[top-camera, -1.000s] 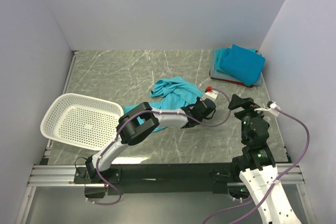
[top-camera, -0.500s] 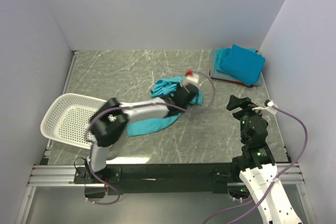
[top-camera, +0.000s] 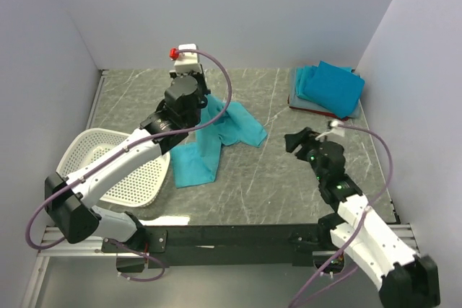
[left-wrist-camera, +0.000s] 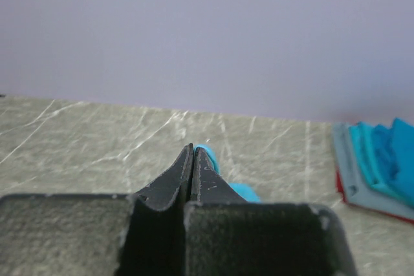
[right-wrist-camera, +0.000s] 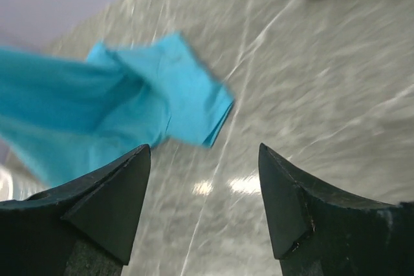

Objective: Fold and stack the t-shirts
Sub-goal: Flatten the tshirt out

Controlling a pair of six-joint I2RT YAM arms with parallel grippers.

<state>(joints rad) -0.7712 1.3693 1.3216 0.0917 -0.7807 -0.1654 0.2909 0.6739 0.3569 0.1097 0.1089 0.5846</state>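
Note:
A loose teal t-shirt (top-camera: 229,129) hangs from my left gripper (top-camera: 205,102) and trails down onto the table toward the basket. The left gripper (left-wrist-camera: 193,149) is shut on a fold of this shirt, and a little teal cloth (left-wrist-camera: 240,191) shows past its tips. My right gripper (top-camera: 297,141) is open and empty, low over the table just right of the shirt. In the right wrist view the shirt (right-wrist-camera: 123,105) lies ahead and left of the open right gripper (right-wrist-camera: 204,149). A stack of folded t-shirts (top-camera: 328,90) sits at the back right: teal on top, grey-blue and red beneath.
A white perforated basket (top-camera: 85,158) sits at the left edge, partly under my left arm. The folded stack also shows in the left wrist view (left-wrist-camera: 381,166). Grey walls close in the back and both sides of the marble table (top-camera: 274,185).
My left arm swung from the table's middle to the back left and rose, drawing the teal shirt up and out. My right gripper moved left toward the shirt.

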